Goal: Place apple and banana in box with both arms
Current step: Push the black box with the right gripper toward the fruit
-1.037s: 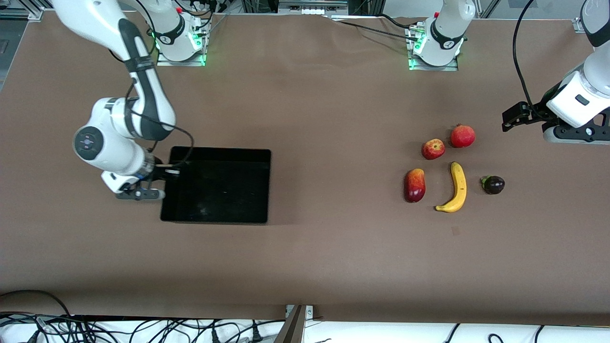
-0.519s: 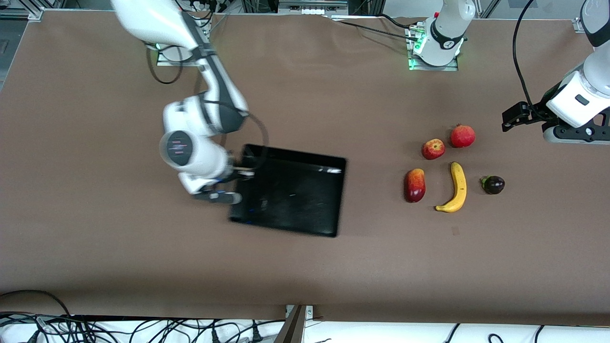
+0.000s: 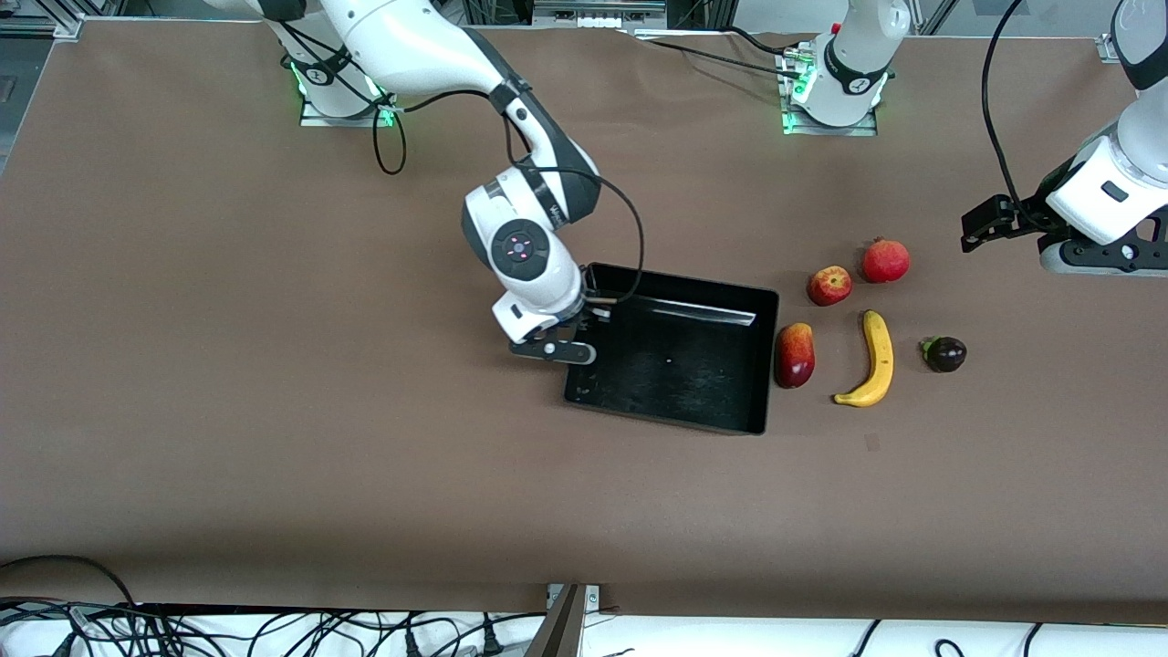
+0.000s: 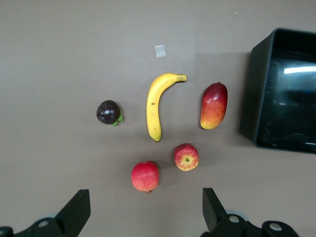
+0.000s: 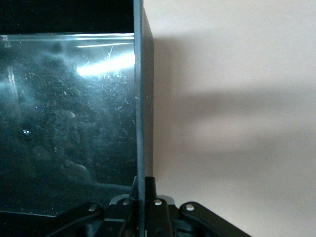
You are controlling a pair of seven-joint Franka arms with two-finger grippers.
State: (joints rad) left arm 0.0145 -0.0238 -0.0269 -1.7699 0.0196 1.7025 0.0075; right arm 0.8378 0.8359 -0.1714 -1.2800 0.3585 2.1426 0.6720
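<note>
A brown table (image 3: 274,411) holds a black box (image 3: 680,401) and a cluster of fruit. Since a second ago the box has travelled from the right arm's end of the table toward the middle, and its wall now sits just beside the fruit, almost touching an oval red-and-yellow fruit (image 3: 794,355). The box is also turned slightly from how it first lay.

The right arm (image 3: 438,46) has swung along with it. The right gripper (image 3: 584,315) is clamped shut on the box's wall at the end toward the right arm; in the right wrist view the thin wall (image 5: 139,98) runs straight out from between the closed fingers (image 5: 150,190).

The left arm (image 3: 1109,196) waits over the table's edge at its own end, unmoved. The left gripper (image 4: 145,215) is wide open and holds nothing.

In the front view, the banana (image 3: 874,360) lies at about 3 o'clock from the box, with the oval fruit between them. The apple (image 3: 829,286) sits at about 11 o'clock from the banana, near the box's corner. A plain red round fruit (image 3: 885,261) lies at 2 o'clock from the apple, and a small dark purple fruit (image 3: 944,354) at 3 o'clock from the banana. From the left gripper, the apple and banana lie toward 8 o'clock in the front view.
</note>
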